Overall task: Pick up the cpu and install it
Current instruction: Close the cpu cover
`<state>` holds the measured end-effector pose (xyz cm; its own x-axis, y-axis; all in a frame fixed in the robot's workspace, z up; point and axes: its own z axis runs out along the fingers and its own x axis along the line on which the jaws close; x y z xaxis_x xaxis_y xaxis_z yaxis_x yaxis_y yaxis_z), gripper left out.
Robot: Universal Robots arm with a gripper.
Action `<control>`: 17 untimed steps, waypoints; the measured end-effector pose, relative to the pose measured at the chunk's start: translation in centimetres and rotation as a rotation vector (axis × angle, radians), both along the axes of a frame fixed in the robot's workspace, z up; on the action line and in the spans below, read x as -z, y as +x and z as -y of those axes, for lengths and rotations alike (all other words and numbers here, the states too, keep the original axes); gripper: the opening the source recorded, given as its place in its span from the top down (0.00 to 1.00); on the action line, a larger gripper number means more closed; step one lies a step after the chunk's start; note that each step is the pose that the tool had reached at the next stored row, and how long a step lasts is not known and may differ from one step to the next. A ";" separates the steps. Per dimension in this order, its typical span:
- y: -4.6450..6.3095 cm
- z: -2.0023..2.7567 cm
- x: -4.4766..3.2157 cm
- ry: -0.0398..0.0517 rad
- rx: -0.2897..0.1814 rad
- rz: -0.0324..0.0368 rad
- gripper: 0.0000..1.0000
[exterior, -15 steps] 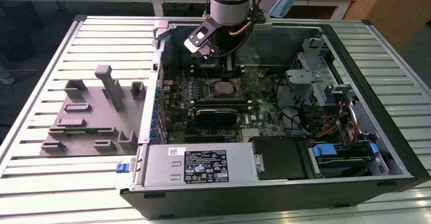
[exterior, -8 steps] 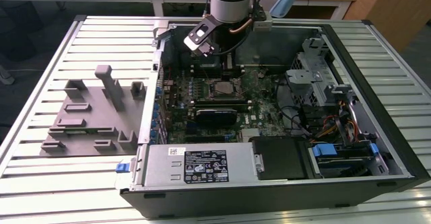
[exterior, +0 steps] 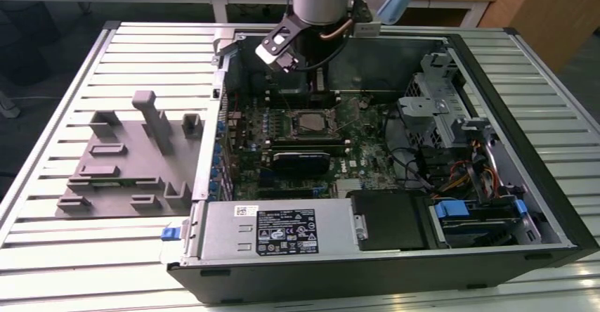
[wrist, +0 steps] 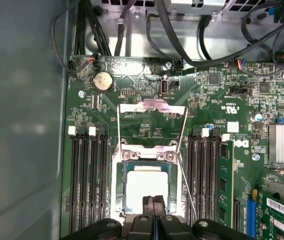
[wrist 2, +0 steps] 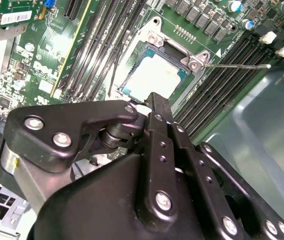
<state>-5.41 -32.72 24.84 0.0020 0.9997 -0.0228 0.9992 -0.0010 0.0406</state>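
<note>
The cpu (wrist: 145,189), a pale silver square chip, lies flat in the motherboard socket (wrist: 117,200) inside the open computer case; it also shows in the second wrist view (wrist 2: 154,77) and in the exterior view (exterior: 310,122). The socket's metal load plate (wrist: 151,107) is flipped open and its thin wire lever (wrist: 186,185) stands up beside it. My gripper (wrist: 154,206) hangs just over the chip's edge, its two black fingers (wrist 2: 159,112) pressed together with nothing between them. In the exterior view the gripper (exterior: 317,83) is above the board, near the case's rear wall.
Memory slots (wrist: 89,185) flank the socket on both sides. A grey moulded fixture tray (exterior: 122,164) sits on the slatted table at the exterior view's left. The power supply (exterior: 272,231), drive cage (exterior: 440,108) and cables (exterior: 422,164) crowd the case.
</note>
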 end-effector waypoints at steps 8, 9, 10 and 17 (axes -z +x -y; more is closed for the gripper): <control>0.0 0.00 -1.15 0.0000 0.000 0.0000 0.89; 0.0 0.00 -1.32 0.0000 0.000 0.0001 0.89; 0.0 0.00 -1.49 0.0000 0.000 0.0000 0.89; 0.0 0.00 -2.20 0.0004 0.000 0.0003 0.89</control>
